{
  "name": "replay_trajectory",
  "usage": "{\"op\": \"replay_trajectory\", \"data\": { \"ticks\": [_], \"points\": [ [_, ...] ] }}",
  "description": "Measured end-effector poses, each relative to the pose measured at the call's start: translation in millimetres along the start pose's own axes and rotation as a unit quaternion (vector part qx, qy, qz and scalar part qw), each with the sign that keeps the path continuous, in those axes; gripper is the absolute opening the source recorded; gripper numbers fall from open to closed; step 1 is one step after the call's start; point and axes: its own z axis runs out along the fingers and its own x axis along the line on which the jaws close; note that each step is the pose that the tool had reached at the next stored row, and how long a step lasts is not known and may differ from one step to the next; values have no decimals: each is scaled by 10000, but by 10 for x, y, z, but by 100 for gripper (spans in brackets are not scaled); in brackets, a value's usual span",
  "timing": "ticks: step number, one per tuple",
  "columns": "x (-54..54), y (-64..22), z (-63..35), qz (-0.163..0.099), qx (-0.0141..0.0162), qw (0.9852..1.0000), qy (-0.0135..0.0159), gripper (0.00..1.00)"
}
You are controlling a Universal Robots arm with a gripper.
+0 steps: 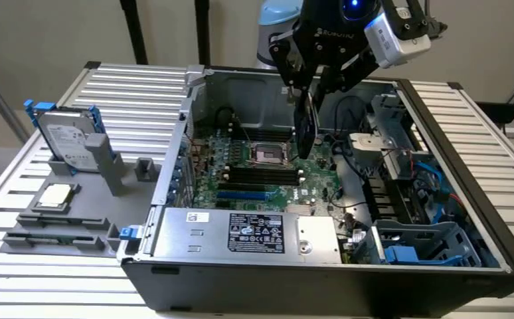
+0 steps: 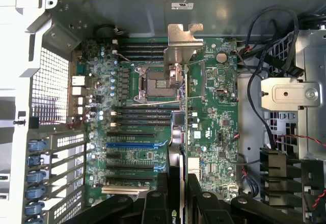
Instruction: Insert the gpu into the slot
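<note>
My gripper [image 1: 315,83] hangs above the open computer case, shut on the gpu [image 1: 306,126], which hangs on edge as a thin dark card over the green motherboard [image 1: 315,183]. In the wrist view the gpu [image 2: 179,132] runs edge-on between my black fingers [image 2: 155,203], its metal end bracket [image 2: 182,40] pointing toward the far case wall. The slot [image 1: 242,197] is a long blue strip on the board, toward the exterior view's left of the card and lower. In the wrist view the slot [image 2: 136,145] lies crosswise to the card, and the card is clear of it.
Black memory slots [image 1: 261,176] and the CPU socket [image 1: 266,154] lie beside the blue strip. A silver power supply [image 1: 239,232] fills the case front. Cables and a drive cage [image 1: 416,246] crowd the exterior view's right. A hard drive [image 1: 66,143] stands outside the case on the exterior view's left.
</note>
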Motion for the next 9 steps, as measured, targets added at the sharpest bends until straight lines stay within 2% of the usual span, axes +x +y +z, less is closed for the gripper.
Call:
{"op": "replay_trajectory", "data": {
  "ticks": [5, 9],
  "points": [
    [-1, 0, 0, -384, 16, 9993, 30, 26],
    [-1, 0, 1, -745, 30, 9972, 54, 26]
  ]
}}
